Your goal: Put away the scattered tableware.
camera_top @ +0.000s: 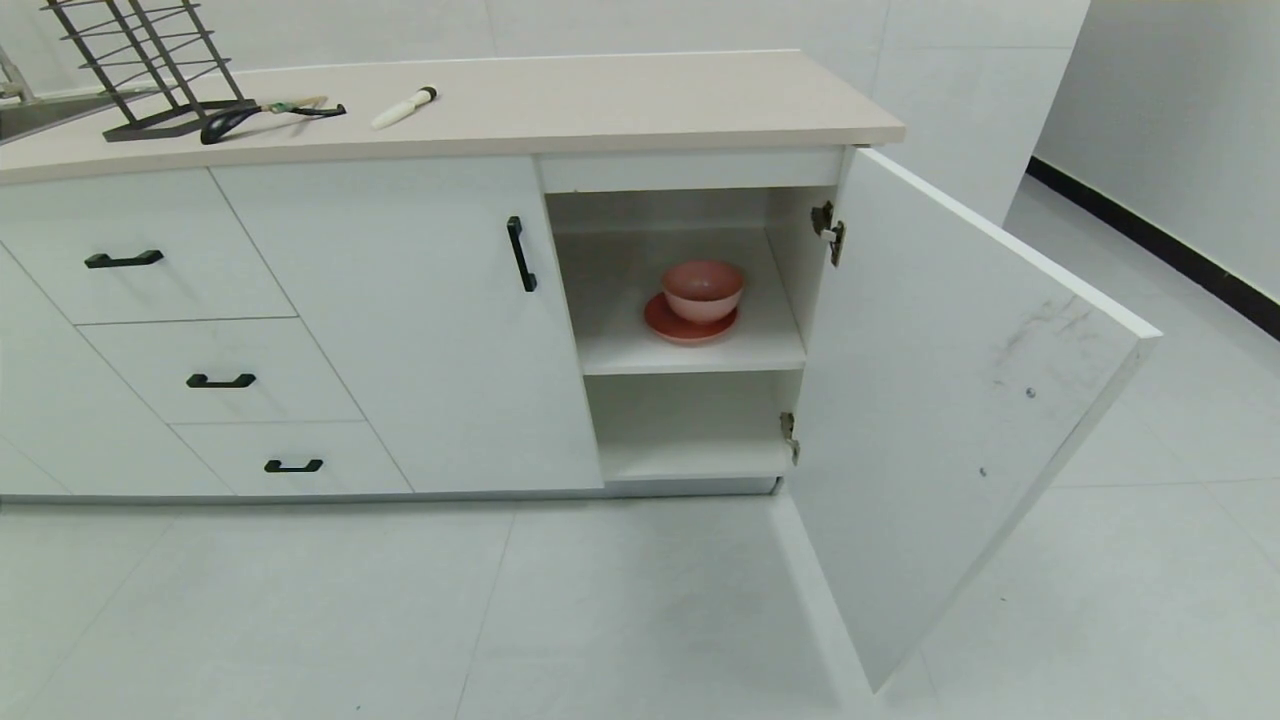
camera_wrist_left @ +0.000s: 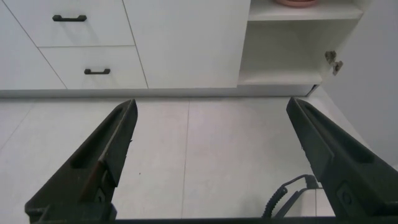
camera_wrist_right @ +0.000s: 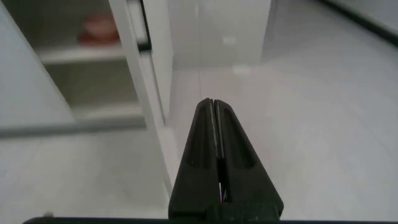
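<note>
Bowl [camera_top: 703, 288] sits on shelf [camera_top: 620, 340], far from left claw [camera_wrist_left: 211, 106] and right claw [camera_wrist_right: 213, 102].

The bowl [camera_top: 703, 287] sits on the plate [camera_top: 688, 327], on the upper shelf [camera_top: 622, 342] in the cabinet [camera_top: 789, 262].

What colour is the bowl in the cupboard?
Pink bowl, on a darker red plate; clearest in the head view.

One pink bowl [camera_top: 703, 288], one pink plate [camera_top: 688, 326], one wire rack [camera_top: 150, 60], one white-handled utensil [camera_top: 404, 107], three drawers [camera_top: 190, 370], two cabinet doors [camera_top: 950, 380].
</note>
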You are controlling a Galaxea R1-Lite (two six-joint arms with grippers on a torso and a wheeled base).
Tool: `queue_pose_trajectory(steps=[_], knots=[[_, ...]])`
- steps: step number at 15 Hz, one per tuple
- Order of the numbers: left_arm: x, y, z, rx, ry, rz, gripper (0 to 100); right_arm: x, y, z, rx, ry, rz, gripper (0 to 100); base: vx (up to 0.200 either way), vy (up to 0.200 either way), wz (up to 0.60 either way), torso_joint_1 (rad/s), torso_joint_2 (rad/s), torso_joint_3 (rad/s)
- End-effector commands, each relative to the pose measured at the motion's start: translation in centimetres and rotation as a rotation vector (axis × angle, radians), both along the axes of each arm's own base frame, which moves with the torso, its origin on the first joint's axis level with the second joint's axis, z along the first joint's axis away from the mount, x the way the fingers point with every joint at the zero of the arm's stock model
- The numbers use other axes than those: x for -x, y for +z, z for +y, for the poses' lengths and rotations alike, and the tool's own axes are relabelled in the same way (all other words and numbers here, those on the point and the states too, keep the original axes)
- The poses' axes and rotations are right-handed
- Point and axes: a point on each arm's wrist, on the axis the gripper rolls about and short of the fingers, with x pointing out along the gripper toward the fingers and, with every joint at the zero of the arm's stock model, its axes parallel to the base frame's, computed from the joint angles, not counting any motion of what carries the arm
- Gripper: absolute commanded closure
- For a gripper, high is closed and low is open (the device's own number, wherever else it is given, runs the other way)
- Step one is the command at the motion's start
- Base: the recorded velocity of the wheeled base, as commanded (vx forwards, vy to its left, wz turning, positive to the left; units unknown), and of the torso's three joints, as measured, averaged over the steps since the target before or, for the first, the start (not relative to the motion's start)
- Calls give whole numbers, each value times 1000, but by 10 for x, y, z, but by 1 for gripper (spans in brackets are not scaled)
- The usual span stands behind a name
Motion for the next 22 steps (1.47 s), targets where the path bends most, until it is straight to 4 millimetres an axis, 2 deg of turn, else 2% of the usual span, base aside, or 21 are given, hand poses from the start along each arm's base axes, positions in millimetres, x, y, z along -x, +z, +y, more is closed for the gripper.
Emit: queue_pose_trajectory(steps=[1, 2, 3, 5, 6, 7, 9, 11, 14, 16, 20, 22], knots=[[0, 0, 0, -1, 0, 1, 0, -6, 41, 1, 13, 67, 18, 100, 0, 0, 0, 0, 0, 0], [0, 0, 0, -1, 0, 1, 0, -6, 41, 1, 13, 67, 18, 100, 0, 0, 0, 0, 0, 0], [0, 0, 0, -2, 1, 1, 0, -35, 89, 3, 41, 162, 80, 100, 0, 0, 0, 0, 0, 0], [0, 0, 0, -1, 1, 1, 0, -82, 105, 4, 66, 158, 47, 100, 0, 0, 0, 0, 0, 0], [0, 0, 0, -1, 1, 1, 0, -92, 104, 4, 70, 156, 38, 100, 0, 0, 0, 0, 0, 0], [0, 0, 0, -1, 1, 1, 0, -121, 89, 2, 105, 169, 32, 100, 0, 0, 0, 0, 0, 0], [0, 0, 0, -2, 1, 1, 0, -149, 67, -7, 124, 200, 150, 100, 0, 0, 0, 0, 0, 0], [0, 0, 0, -1, 3, 1, 0, -173, 58, -11, 84, 197, 215, 100, 0, 0, 0, 0, 0, 0], [0, 0, 0, 1, 3, -1, 0, -196, 59, -14, 79, 198, 234, 100, 0, 0, 0, 0, 0, 0], [0, 0, 0, 2, 4, 1, 0, -206, 50, -15, 70, 202, 266, 100, 0, 0, 0, 0, 0, 0], [0, 0, 0, -5, 6, 1, 0, -211, 48, -15, 68, 202, 275, 100, 0, -150, 0, 2, 1, -1], [0, 0, 0, 4, 7, -1, 0, -213, 51, -16, 71, 203, 264, 100, 0, 0, 0, 0, 0, 0]])
